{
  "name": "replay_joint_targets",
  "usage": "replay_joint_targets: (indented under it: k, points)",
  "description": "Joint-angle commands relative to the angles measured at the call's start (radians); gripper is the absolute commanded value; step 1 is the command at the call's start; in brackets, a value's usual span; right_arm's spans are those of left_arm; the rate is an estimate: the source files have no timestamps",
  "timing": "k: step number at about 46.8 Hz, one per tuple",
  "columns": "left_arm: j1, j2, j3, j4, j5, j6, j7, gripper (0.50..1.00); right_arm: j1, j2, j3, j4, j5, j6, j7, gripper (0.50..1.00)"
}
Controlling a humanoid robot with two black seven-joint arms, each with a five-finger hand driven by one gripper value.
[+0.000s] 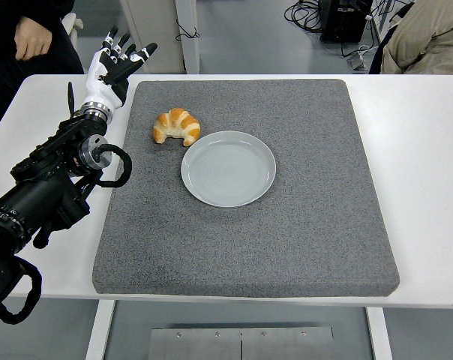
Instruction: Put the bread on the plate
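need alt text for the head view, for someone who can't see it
A croissant lies on a grey mat on a white table, just off the upper-left rim of an empty pale plate. The robot's left hand, fingers spread, hovers at the mat's far-left corner, holding nothing. Two people partly show along the top.

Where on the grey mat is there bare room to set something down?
The grey mat is bare right of the plate and along its near edge. It is crowded at the far left, where the croissant lies against the plate's rim near the open left hand.
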Motion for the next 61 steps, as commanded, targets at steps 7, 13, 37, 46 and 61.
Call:
replay_joint_targets:
  k: [7, 13, 37, 46, 61]
  points:
    - [0.003, -0.003, 0.0, -0.001, 0.0, 0.0, -0.006, 0.977, 0.0, 0.0, -0.001, 0.0, 0.0, 0.0, 0.0, 1.0]
    - [0.002, -0.005, 0.001, -0.001, 0.0, 0.0, -0.007, 0.977, 0.0, 0.0, -0.001, 0.0, 0.0, 0.0, 0.0, 1.0]
    - [-0.003, 0.003, 0.047, -0.001, 0.003, 0.0, -0.001, 0.977, 0.0, 0.0, -0.001, 0.0, 0.0, 0.0, 0.0, 1.0]
    - [-0.005, 0.008, 0.081, -0.011, 0.003, 0.0, 0.0, 0.975, 0.0, 0.0, -0.001, 0.0, 0.0, 0.0, 0.0, 1.0]
    - [-0.021, 0.02, 0.152, -0.014, 0.067, 0.0, 0.006, 0.974, 0.0, 0.0, -0.001, 0.0, 0.0, 0.0, 0.0, 1.0]
